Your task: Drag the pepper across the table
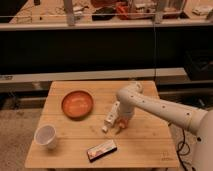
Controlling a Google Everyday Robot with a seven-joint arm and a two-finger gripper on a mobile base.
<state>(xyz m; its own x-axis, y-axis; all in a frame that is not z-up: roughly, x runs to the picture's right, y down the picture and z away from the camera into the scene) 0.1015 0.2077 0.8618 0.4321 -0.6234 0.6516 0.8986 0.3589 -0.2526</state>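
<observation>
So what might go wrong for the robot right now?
The claw is down near the table, with a white bottle lying right beside it. Dragging could knock the bottle along or roll it toward the orange bowl. The claw might also slip off the bottle mid-drag on the table.

Warm, dim, soft throughout

Blurred gripper [121, 122] low over lit table [150, 142]; dark shelving behind; faint shadows beneath objects
</observation>
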